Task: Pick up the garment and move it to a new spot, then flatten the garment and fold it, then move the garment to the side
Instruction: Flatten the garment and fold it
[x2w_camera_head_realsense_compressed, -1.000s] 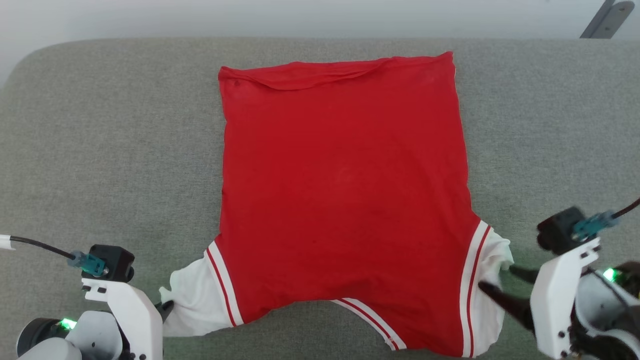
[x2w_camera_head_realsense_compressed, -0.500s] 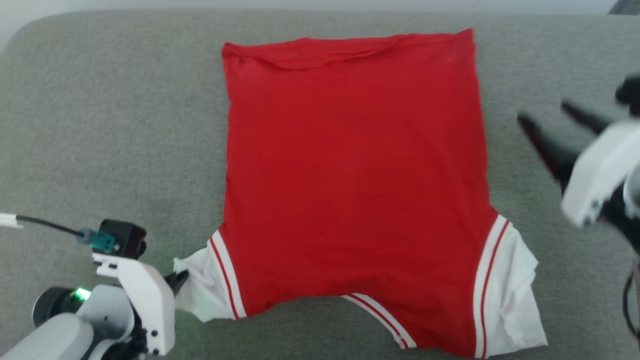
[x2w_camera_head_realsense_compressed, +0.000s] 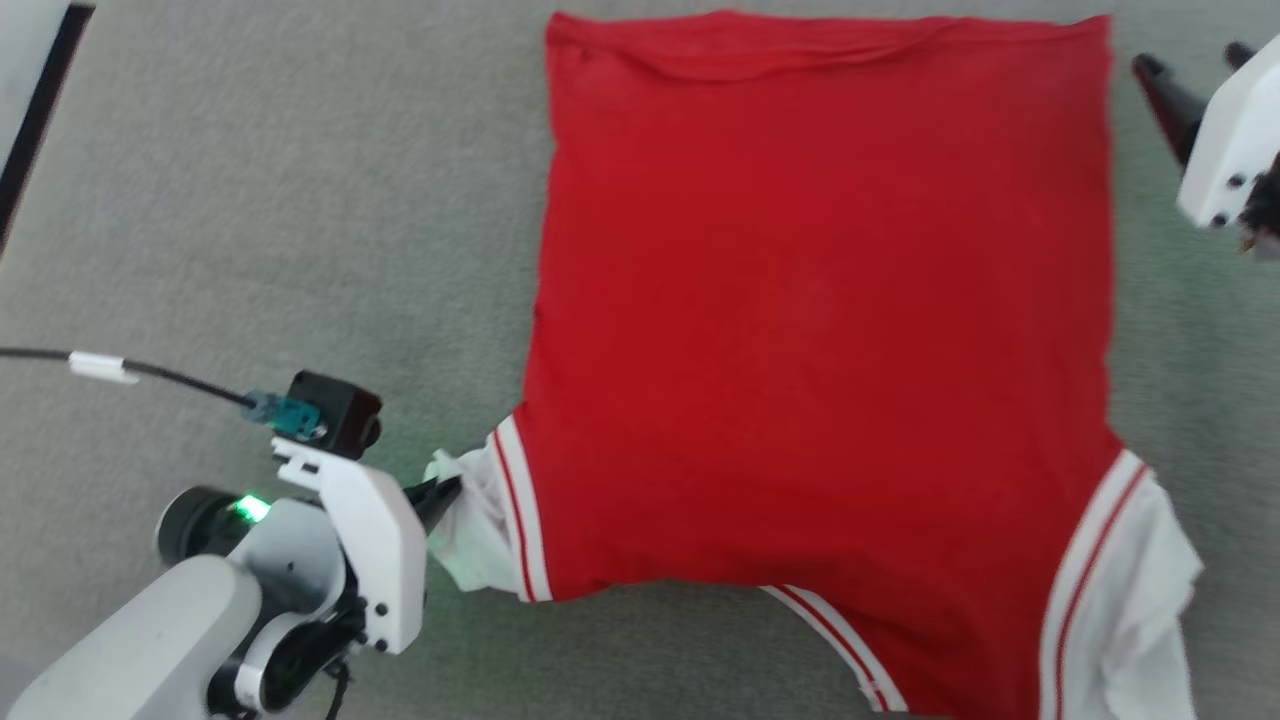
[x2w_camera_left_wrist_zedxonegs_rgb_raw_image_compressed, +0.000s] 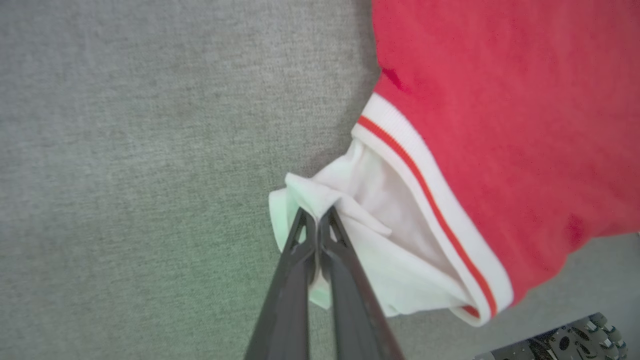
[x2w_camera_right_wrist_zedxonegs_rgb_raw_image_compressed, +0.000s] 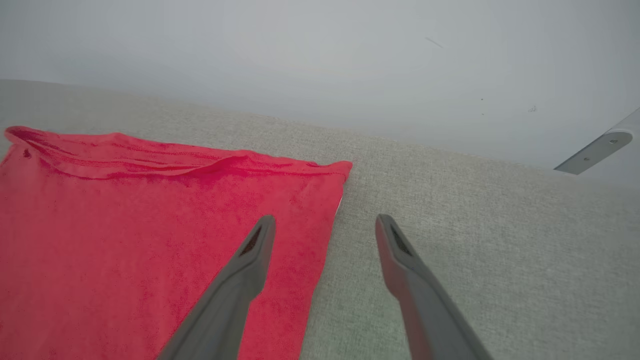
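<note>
Spatially, the soft bright-red fabric garment (x2w_camera_head_realsense_compressed: 820, 300) with white sleeve ends lay spread flat on the grey woven-fabric surface (x2w_camera_head_realsense_compressed: 250, 200). Its long axis ran away from the robot, with the hem (x2w_camera_right_wrist_zedxonegs_rgb_raw_image_compressed: 150, 155) at the far end and the sleeves at the near end. The left tool (x2w_camera_left_wrist_zedxonegs_rgb_raw_image_compressed: 316, 215) was closed tight on a pinch of the near left white sleeve end (x2w_camera_left_wrist_zedxonegs_rgb_raw_image_compressed: 370, 200), with its fingers low and pointing toward the garment's body. The right tool (x2w_camera_right_wrist_zedxonegs_rgb_raw_image_compressed: 325, 220) was wide open and empty beside the garment's far right side, apparently clear of the surface. In the right wrist view the red side edge ran up between its two fingers, one finger over the fabric and the other over bare grey. The far right hem corner (x2w_camera_right_wrist_zedxonegs_rgb_raw_image_compressed: 345, 167) lay just ahead of the fingertips. The right arm was thus much the nearer to that corner, and the coming move probably turned on advancing forward and down along that edge to reach it.
</note>
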